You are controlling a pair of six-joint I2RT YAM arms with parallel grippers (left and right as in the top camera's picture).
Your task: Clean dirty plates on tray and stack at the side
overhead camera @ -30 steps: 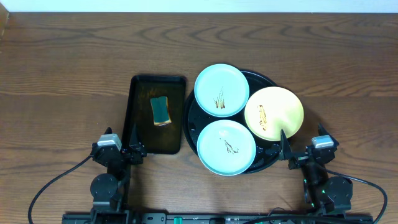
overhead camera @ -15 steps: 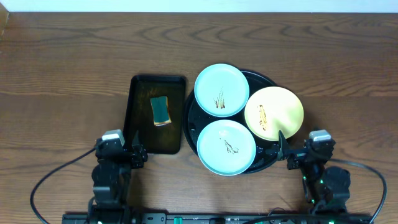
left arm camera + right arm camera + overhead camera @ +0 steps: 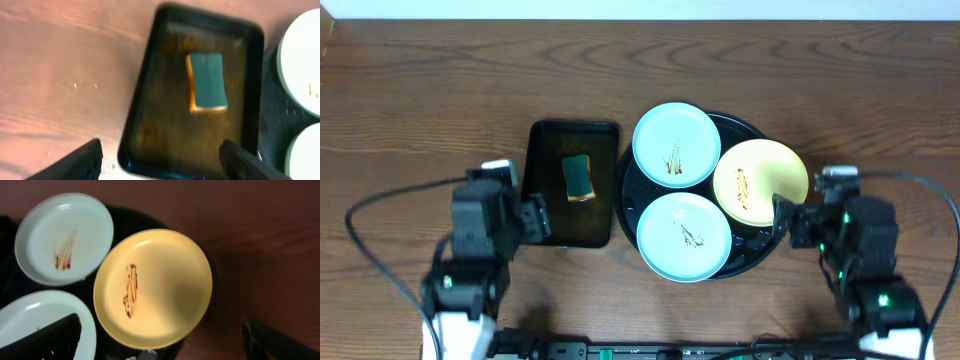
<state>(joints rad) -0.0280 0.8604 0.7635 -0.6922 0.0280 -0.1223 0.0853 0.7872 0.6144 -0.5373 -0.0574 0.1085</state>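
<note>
Three smeared plates lie on the round black tray (image 3: pixel 748 132): a mint one at the back (image 3: pixel 676 145), a mint one at the front (image 3: pixel 684 236) and a yellow one at the right (image 3: pixel 760 182). My left gripper (image 3: pixel 536 218) is open and empty over the near end of the rectangular tray; the left wrist view shows its fingers (image 3: pixel 162 161) wide apart. My right gripper (image 3: pixel 783 220) is open and empty just in front of the yellow plate (image 3: pixel 160 285), fingers (image 3: pixel 165 341) spread. The right wrist view also shows the back mint plate (image 3: pixel 65 237) and the front mint plate (image 3: pixel 25 322).
A small rectangular black tray (image 3: pixel 548 225) stands left of the round tray and holds a green and yellow sponge (image 3: pixel 579 177), also seen in the left wrist view (image 3: pixel 207 81). Brown wooden table all round.
Both grippers have tilted but stayed almost in place. The left gripper still reaches over the rectangular tray; the right gripper is still close to the yellow plate. Plates and sponge have not moved.
</note>
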